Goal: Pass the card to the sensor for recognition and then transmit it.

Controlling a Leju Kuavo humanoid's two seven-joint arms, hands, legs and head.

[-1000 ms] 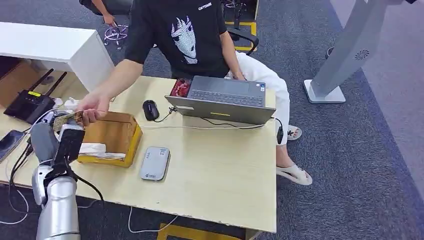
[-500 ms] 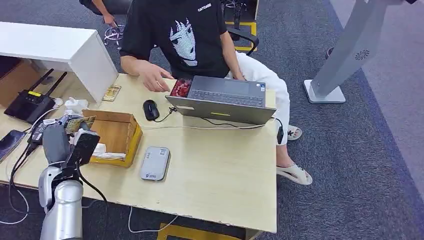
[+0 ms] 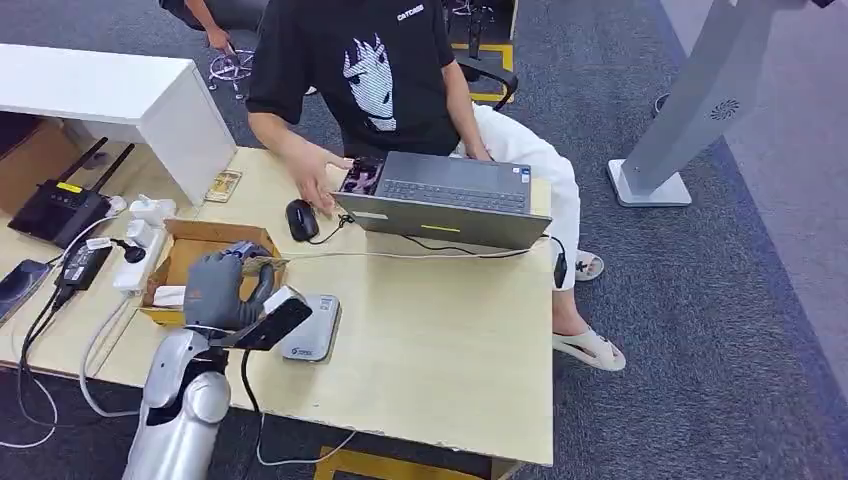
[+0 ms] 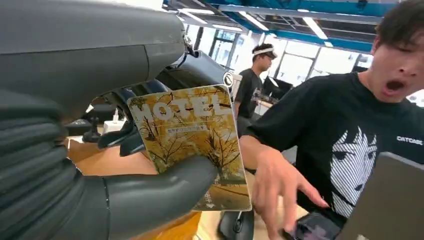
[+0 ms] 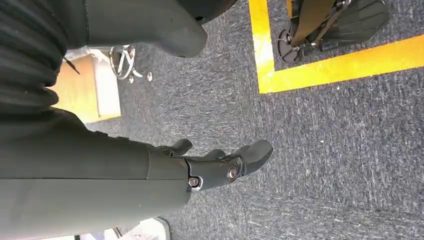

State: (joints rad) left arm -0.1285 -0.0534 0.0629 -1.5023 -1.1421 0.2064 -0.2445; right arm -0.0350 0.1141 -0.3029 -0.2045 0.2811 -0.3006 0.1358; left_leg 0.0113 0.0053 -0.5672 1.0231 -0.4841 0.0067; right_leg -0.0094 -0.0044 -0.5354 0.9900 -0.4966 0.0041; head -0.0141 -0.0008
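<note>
The left robot hand (image 3: 222,290) grips a card (image 4: 192,145) at lower left of the head frame, thumb (image 4: 165,192) pressed across the card's lower face and darker fingers behind it. The card, printed with autumn trees and the word "MOTEL", is held upright in the left wrist view; in the head view only a sliver of it shows at the hand's upper right edge. The hand hovers over the right end of an open box (image 3: 195,255) and just left of a grey sensor (image 3: 312,328) lying flat on the desk (image 3: 440,340).

The right robot hand (image 5: 220,162) hangs over grey carpet (image 5: 325,150) beside a yellow floor line (image 5: 340,65), fingers loosely extended and apart, holding nothing.

Above the sensor in the head frame, a black mouse (image 3: 301,219) sits by an open laptop (image 3: 450,197) at centre, a cable trailing along the desk in front of both. A person in a black printed T-shirt (image 3: 370,70) sits behind the laptop, one hand (image 3: 322,182) reaching down near the mouse and a dark item (image 3: 358,176) at the laptop's left edge. At far left lie a router (image 3: 58,208), a power strip (image 3: 135,255) and a phone (image 3: 18,285). A small card (image 3: 223,185) lies at the desk's upper left corner, beside a white cabinet (image 3: 120,100). A grey stand (image 3: 690,110) rises at upper right.
</note>
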